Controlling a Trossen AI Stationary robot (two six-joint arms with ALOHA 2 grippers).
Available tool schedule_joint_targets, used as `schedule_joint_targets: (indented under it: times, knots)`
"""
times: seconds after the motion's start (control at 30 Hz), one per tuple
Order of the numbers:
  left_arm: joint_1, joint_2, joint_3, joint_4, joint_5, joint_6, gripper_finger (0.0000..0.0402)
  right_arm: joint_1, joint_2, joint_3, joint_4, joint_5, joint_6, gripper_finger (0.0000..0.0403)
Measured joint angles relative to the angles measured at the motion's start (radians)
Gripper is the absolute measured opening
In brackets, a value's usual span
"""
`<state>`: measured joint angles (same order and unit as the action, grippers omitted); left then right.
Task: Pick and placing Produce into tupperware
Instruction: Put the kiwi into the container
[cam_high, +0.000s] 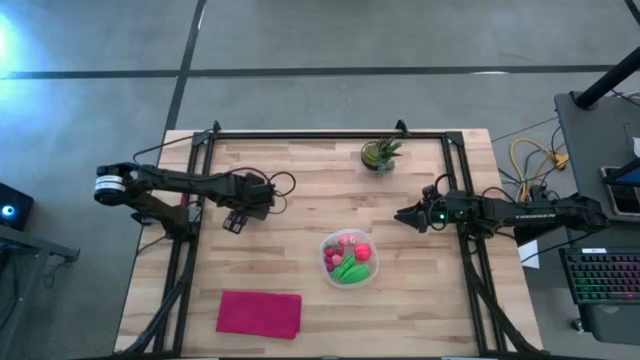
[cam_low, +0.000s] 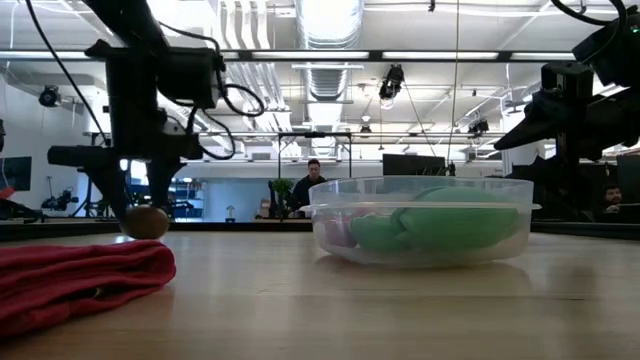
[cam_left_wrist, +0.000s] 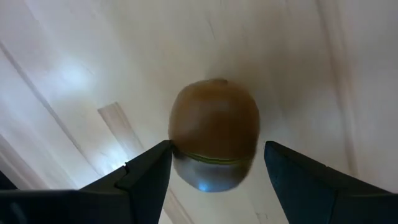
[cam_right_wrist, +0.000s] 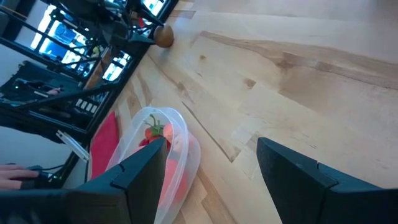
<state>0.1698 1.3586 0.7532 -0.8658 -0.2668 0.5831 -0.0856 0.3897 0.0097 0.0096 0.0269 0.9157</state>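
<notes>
The brown oval piece (cam_left_wrist: 214, 124) rests on the bare wood in the table's left half, also seen in the low view (cam_low: 147, 222) and the right wrist view (cam_right_wrist: 164, 35). My left gripper (cam_high: 235, 222) (cam_left_wrist: 217, 158) points down over it, open, one finger on each side. The clear tupperware (cam_high: 349, 258) (cam_low: 420, 215) stands mid-table and holds red, pink and green produce (cam_high: 350, 262). My right gripper (cam_high: 405, 214) (cam_right_wrist: 211, 168) hovers open to the right of the tupperware (cam_right_wrist: 158, 149), holding nothing. My left gripper straddles the brown oval's near end (cam_left_wrist: 211, 168) from above, pointing down. One fingertip (cam_left_wrist: 158, 158) lies right at the oval's edge, the other (cam_left_wrist: 280, 158) stands a little apart. I cannot tell whether it touches. The oval sits on the table.
A flat magenta cloth (cam_high: 259, 313) (cam_low: 80, 270) lies near the front left edge. A small green potted plant (cam_high: 380, 154) stands at the far edge. A black frame (cam_high: 330, 133) rims the table. Bare wood (cam_high: 300, 210) lies between the two grippers.
</notes>
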Motion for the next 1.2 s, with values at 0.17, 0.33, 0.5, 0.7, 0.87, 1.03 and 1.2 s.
schedule_joint_targets:
  times: [0.17,0.33,0.5,0.7,0.87,1.03,1.2]
  knots:
    - [0.007,0.0,-0.038,-0.005,0.0,0.0,0.0242,0.0,0.0,0.0,0.0,0.0,0.005,0.0242]
    - [0.007,0.0,-0.047,0.01,0.0,-0.001,0.0242,0.0,0.0,0.0,0.0,0.0,0.007,0.0242]
    - [0.011,0.008,-0.047,0.055,0.01,-0.039,0.0242,0.0,0.0,0.0,0.0,0.0,0.008,0.0242]
    - [0.015,0.068,-0.047,0.073,0.027,-0.08,0.0242,0.0,0.0,0.0,0.0,0.0,0.02,0.0242]
    - [0.014,0.107,-0.04,0.067,0.027,-0.082,0.0241,0.0,0.0,0.0,0.0,0.0,0.02,0.0242]
    - [0.014,0.107,-0.015,0.066,0.028,-0.114,0.0241,0.0,0.0,0.0,0.0,0.0,0.019,0.0242]
    - [0.014,0.097,-0.005,0.066,0.029,-0.122,0.0219,0.0,0.001,0.0,0.0,0.0,0.012,0.0242]
